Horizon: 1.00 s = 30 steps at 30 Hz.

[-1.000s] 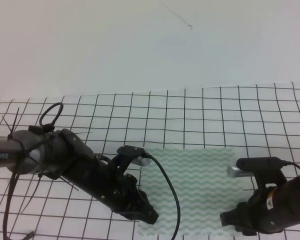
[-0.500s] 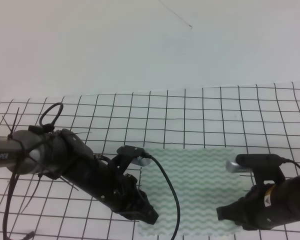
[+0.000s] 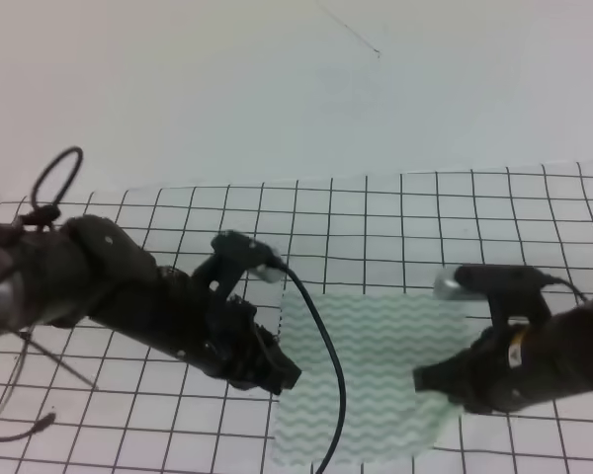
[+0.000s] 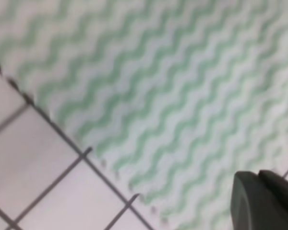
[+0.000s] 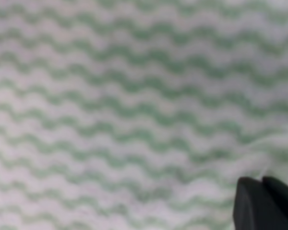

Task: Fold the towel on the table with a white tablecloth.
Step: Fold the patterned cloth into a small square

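Observation:
The towel (image 3: 376, 365), pale with green wavy stripes, lies on the white gridded tablecloth (image 3: 425, 217) that covers the table. My left gripper (image 3: 282, 377) sits at the towel's left edge. In the left wrist view its dark fingertips (image 4: 266, 201) are pressed together over the towel (image 4: 173, 86), close to the towel's edge. My right gripper (image 3: 437, 380) is shut on the towel's near right corner, which is lifted and curls inward. The right wrist view is filled by the towel (image 5: 125, 105), and a raised fold (image 5: 273, 143) leads to the fingertips (image 5: 264, 203).
The left arm's black cable (image 3: 326, 365) trails across the towel's left part. The gridded tablecloth reaches a pale wall (image 3: 277, 89) at the back. Bare tablecloth (image 4: 33, 167) shows beside the towel's edge in the left wrist view.
Both grippers have moved up and away from the near edge. The right one has shifted left, pulling the towel's near right corner up and inward. The left arm has swung left and back.

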Tool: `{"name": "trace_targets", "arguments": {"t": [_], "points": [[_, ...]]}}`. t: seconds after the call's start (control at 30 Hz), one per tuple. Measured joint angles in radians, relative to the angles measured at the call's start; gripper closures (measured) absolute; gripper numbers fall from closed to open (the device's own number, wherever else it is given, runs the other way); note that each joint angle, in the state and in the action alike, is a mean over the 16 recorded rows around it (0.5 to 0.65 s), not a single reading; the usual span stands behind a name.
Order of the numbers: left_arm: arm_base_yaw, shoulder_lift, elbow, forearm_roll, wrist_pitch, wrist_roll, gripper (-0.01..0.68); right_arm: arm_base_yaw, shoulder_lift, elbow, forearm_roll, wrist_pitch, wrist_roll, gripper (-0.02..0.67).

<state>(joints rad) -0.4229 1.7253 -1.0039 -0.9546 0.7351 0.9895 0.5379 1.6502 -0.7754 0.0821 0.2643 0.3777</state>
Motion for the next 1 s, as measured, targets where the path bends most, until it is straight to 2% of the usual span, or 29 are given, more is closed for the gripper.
{"name": "trace_targets", "arguments": {"t": [0.4,0.7,0.83,1.0], "points": [[0.004,-0.184,0.000,0.047,0.025,-0.033,0.672,-0.121,0.010,-0.083,-0.003,0.034,-0.052,0.652],[0.004,-0.219,0.000,0.061,0.052,-0.040,0.672,-0.140,0.066,-0.149,-0.003,0.031,-0.100,0.647],[0.004,-0.219,0.000,0.067,0.061,-0.041,0.672,-0.141,0.097,-0.182,-0.003,0.032,-0.122,0.608],[0.004,-0.219,0.000,0.082,0.064,-0.044,0.672,-0.142,0.121,-0.218,-0.004,0.040,-0.171,0.513]]}}
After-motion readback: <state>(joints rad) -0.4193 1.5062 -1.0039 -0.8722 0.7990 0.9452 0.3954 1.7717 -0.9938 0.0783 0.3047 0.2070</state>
